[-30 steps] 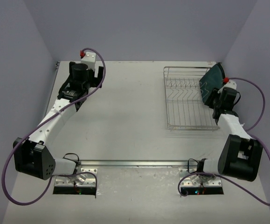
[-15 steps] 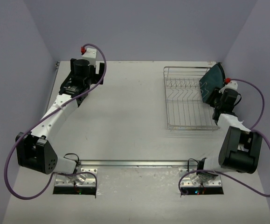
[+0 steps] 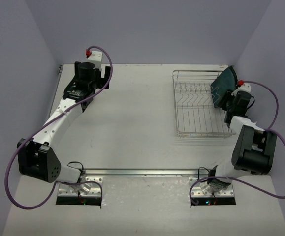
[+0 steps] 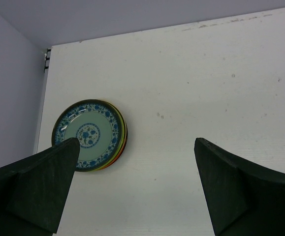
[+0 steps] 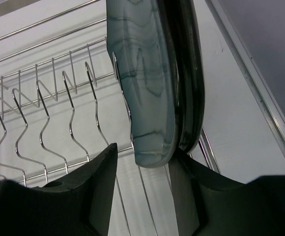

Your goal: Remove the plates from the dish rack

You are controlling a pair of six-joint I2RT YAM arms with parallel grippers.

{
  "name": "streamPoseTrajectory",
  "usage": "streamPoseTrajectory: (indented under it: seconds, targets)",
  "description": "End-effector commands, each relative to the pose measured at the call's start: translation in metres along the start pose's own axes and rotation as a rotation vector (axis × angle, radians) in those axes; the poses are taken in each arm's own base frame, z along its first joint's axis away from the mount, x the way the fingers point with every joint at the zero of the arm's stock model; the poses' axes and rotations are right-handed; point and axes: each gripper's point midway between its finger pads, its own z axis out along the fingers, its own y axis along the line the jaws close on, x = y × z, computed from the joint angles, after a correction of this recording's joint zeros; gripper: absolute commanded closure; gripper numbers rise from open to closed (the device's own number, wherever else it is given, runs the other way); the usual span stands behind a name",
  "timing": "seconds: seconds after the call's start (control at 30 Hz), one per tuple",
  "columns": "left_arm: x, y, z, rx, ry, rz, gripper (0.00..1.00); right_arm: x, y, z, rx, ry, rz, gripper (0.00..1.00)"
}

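**Teal plate in rack, right jaws astride its edge**

Right gripper [image 5: 144, 152] is at the teal plate [image 5: 144, 83]. The plate stands on edge in the far-right corner of the dish rack [image 3: 196, 105]. Jaws are part-way apart, one on each side of the plate's lower edge. I see a sliver of gap on the tine side. The other finger looks to touch the plate's dark back. I can't tell if that's a real clamp.

In the way: the row of upright tines [image 5: 95, 98] sits just beside the plate's face. The rack's rim wires show just past its lower edge. The right wall [image 5: 265, 44] is near the rack on that side. A purple cable [image 3: 276, 113] loops out beside my right arm, apart from the rack.

Left gripper [image 4: 136, 142] hovers over the desk [image 4: 206, 73] at the far left corner, jaws wide apart. Below it a stack of plates [image 4: 88, 133] lies flat on the desk. A blue-and-white patterned plate is on top, with yellow and red rims showing under it. The stack is near the left wall [image 4: 9, 73] and well apart from the rack.
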Motion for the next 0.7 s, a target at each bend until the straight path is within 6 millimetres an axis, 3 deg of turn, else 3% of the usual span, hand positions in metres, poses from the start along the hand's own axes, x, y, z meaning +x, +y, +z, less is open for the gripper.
streamPoseTrajectory:
  seconds: [0.0, 0.27, 0.43, 0.67]
  targets:
    - [-0.023, 0.000, -0.001, -0.008, -0.062, -0.030, 0.00, -0.046, 0.003, 0.010, -0.015, -0.132, -0.005, 0.53]
    - [-0.022, 0.000, -0.001, -0.009, -0.059, -0.029, 0.00, -0.065, -0.002, 0.019, -0.001, -0.178, -0.011, 0.53]
    - [-0.021, 0.000, -0.001, -0.008, -0.058, -0.029, 0.00, -0.077, 0.002, 0.014, -0.024, -0.230, -0.046, 0.52]
    - [-0.024, 0.000, -0.001, -0.006, -0.063, -0.028, 0.00, -0.090, 0.004, 0.007, -0.033, -0.298, -0.171, 0.35]
